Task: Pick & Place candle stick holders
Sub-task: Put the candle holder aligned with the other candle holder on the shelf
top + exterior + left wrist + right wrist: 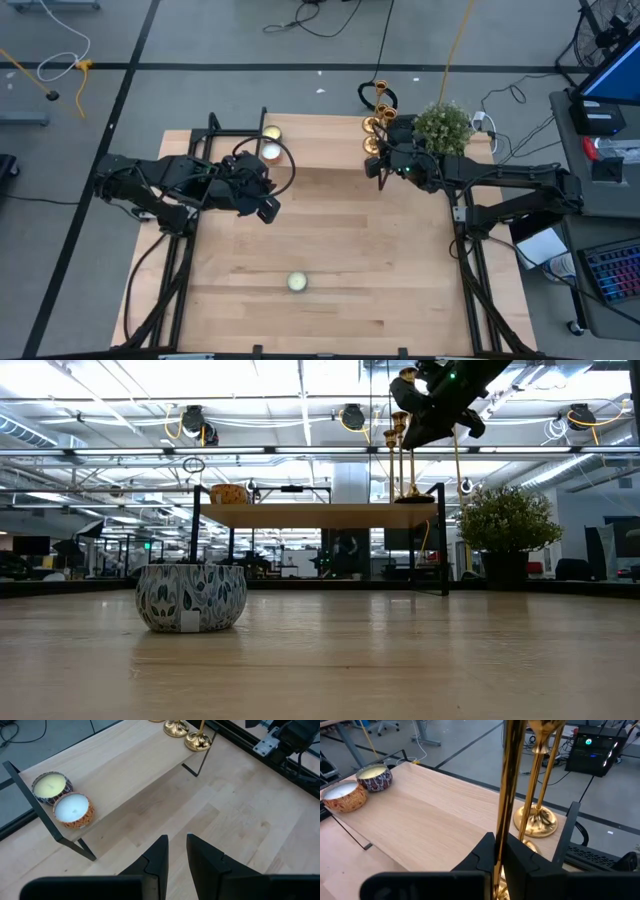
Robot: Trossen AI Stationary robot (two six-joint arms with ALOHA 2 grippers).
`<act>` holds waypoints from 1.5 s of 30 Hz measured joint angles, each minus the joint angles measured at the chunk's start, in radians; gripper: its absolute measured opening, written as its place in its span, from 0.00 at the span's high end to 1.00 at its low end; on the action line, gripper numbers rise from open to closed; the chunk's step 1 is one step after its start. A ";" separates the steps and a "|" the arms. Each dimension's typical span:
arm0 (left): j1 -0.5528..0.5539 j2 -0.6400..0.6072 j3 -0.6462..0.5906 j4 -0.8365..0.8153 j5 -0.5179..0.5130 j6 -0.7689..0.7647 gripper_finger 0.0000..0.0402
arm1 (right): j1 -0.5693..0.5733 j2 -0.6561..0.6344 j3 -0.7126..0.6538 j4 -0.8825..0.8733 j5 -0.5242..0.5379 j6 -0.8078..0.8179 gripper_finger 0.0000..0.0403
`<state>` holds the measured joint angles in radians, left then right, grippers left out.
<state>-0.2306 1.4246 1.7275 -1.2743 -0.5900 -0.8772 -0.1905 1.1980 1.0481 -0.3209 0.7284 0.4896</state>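
Right gripper [499, 851] jaws clamped around candlestick stem [509, 780], upright

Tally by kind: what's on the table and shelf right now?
Slender shiny gold candlesticks: 3 (one clamped in the right gripper above the shelf's end)
Round candle tins: 3 (two on the wooden shelf, one on the table)
Potted green plant: 1
Total: 7
The left gripper waits open over the table.
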 joint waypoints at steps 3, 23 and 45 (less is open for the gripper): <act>0.000 0.000 0.000 0.000 -0.002 0.000 0.82 | 0.000 0.000 0.000 0.000 0.002 0.000 0.97; 0.000 0.000 0.000 0.000 -0.005 0.003 0.82 | -0.013 0.026 0.002 0.013 0.008 0.012 0.97; 0.000 0.000 0.000 0.000 -0.005 0.005 0.82 | -0.019 0.026 0.002 0.010 0.004 -0.004 0.97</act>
<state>-0.2306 1.4246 1.7275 -1.2739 -0.5949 -0.8723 -0.2100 1.2236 1.0500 -0.3107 0.7322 0.4858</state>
